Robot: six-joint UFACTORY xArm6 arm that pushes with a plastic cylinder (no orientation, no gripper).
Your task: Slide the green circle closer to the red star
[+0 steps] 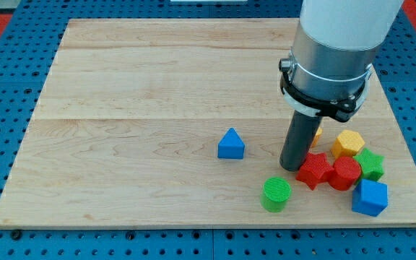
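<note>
Sitting bare and touching no block, my tip point(292, 167) is just left of the red star point(314, 170), with the green circle point(276, 194) below-left of both, so the push must come from the circle's lower-left side.

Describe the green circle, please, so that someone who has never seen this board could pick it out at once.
Start at the wooden board and go to the cluster of blocks in the corner at the view's bottom right. The green circle sits apart at that cluster's left edge, below my tip and left of the red star. It is the only round, ribbed green block; the other green block is angular.
</note>
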